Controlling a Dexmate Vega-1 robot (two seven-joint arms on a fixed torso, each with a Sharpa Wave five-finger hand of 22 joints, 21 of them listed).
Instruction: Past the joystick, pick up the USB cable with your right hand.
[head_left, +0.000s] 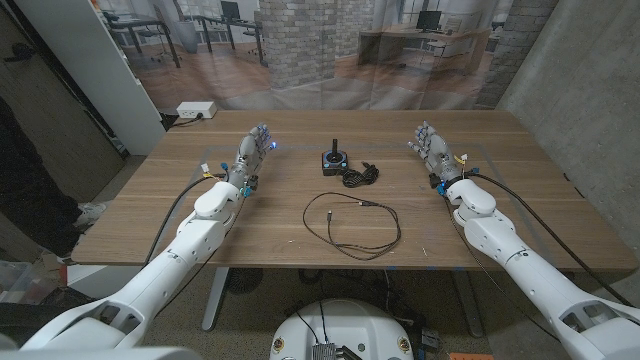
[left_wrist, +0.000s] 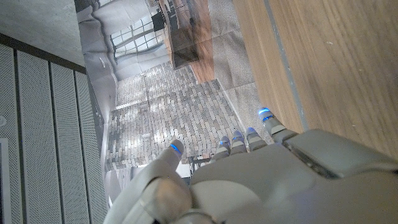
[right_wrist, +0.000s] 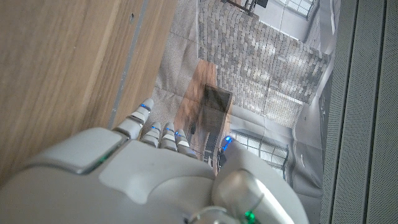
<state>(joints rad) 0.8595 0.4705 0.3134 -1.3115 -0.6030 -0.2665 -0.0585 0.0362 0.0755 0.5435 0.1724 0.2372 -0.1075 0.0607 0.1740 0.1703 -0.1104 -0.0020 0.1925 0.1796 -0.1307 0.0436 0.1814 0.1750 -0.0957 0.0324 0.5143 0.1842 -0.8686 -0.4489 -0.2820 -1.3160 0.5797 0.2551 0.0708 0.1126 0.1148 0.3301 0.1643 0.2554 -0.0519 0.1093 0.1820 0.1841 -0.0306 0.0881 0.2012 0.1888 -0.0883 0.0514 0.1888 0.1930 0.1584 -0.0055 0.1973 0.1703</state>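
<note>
Lying looped at mid-table, nearer the robot than the joystick (head_left: 331, 158), the cable (head_left: 350, 222) sits inward of the right hand (head_left: 432, 146), whose empty fingers are spread.

On the tabletop (head_left: 520, 200) right now: one joystick (head_left: 331, 158) with one small coiled cord (head_left: 360, 177) beside it, one long black cable (head_left: 350, 222) looped in the middle, and two robot hands, the left (head_left: 255, 150) and the right (head_left: 433, 148).
</note>
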